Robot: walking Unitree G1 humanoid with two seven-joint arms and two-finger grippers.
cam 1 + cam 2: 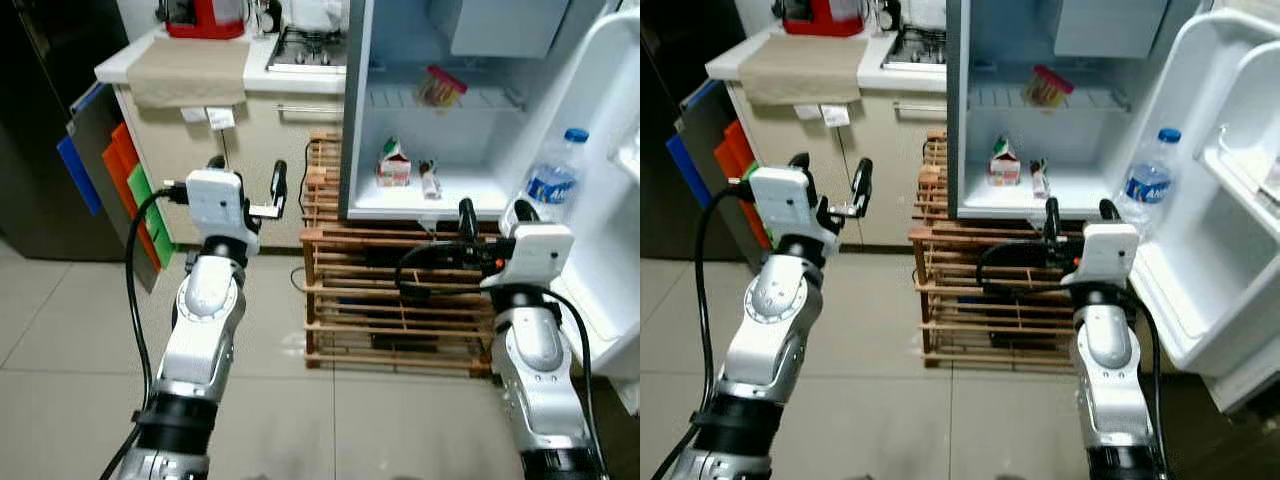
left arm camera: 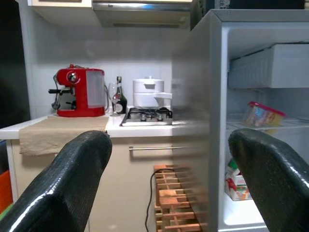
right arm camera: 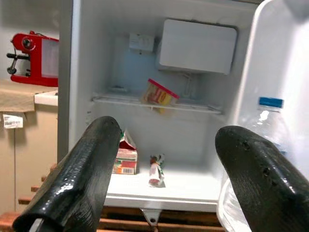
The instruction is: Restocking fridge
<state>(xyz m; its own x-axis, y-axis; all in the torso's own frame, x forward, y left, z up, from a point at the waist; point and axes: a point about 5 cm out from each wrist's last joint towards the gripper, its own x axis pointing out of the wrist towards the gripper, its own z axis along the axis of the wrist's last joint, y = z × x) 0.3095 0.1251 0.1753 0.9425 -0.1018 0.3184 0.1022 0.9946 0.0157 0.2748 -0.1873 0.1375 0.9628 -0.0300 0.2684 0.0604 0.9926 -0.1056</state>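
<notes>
Small fridge [image 1: 400,205] with its door [image 1: 610,150] swung open to the right, standing on a slatted wooden rack [image 1: 390,300] on the tiled floor [image 1: 60,340]. On the fridge floor stand a small carton [image 1: 393,163] and, just to its right, a small packet [image 1: 429,180]. On the wire shelf [image 1: 480,98] above lies a tilted tub with a red lid [image 1: 440,86]; a white freezer box [image 3: 195,46] hangs at the far top of the compartment. A water bottle with a blue cap [image 1: 553,175] stands at the right, between the fridge opening and the door.

Left gripper [image 1: 248,185], raised in front of the kitchen cabinet to the left of the fridge: jaws wide apart and holding nothing. Right gripper [image 1: 492,212], raised in front of the fridge's lower edge, near the bottle: jaws wide apart and holding nothing; its two fingers [image 3: 77,179] frame the fridge interior in the right wrist view.

Far left: the kitchen surface [image 1: 270,72], carrying a red coffee machine [image 1: 205,18] on a beige cloth [image 1: 188,68], a dark bottle [image 2: 119,99], a gas hob [image 1: 308,50] and a white pot [image 2: 152,92]. Coloured boards [image 1: 125,180] lean against the cabinet's left side.
</notes>
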